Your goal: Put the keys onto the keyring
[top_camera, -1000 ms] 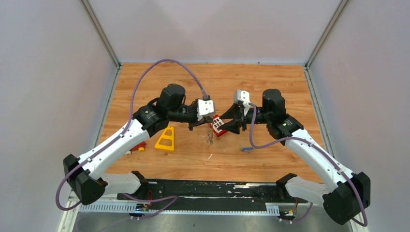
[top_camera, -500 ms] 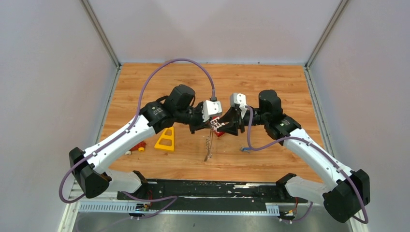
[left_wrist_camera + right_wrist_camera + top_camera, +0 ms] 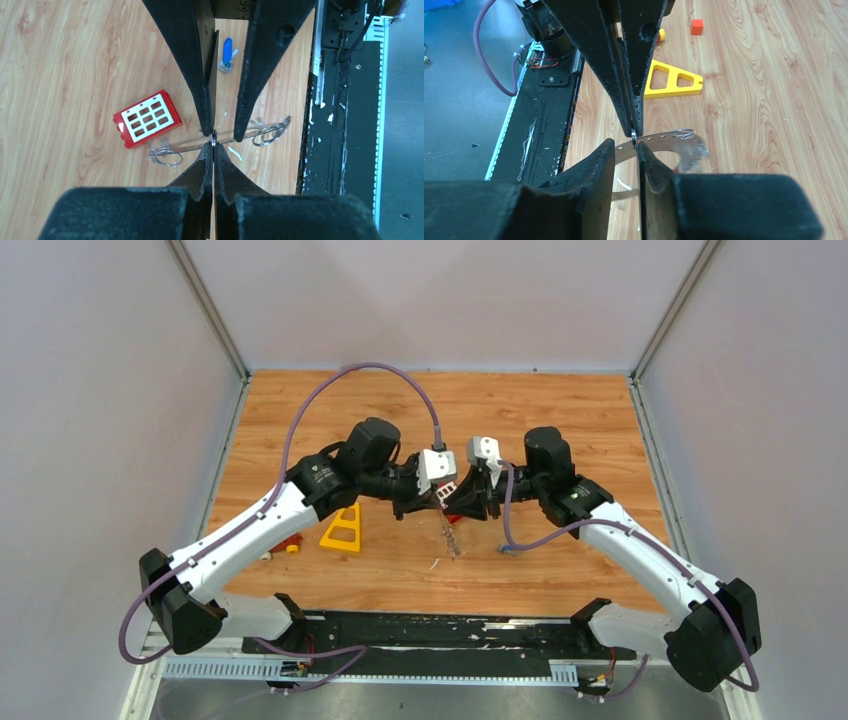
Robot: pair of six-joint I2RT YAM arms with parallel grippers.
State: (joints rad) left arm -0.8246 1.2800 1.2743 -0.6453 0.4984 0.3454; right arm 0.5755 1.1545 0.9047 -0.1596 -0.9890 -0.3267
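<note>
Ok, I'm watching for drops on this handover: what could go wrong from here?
The left claw pinches the thin keyring only at its very tips, so a nudge could make it slip. The right claw is closing, tip to tip with the left one, so the two may collide. The blue key lies apart, ungrasped; with both claws on the ring, neither could fetch it.

The wooden tabletop carries a yellow triangular frame left of centre, small red and orange bits just left of it, a blue-headed key right of centre, and a red block mid-frame.
</note>
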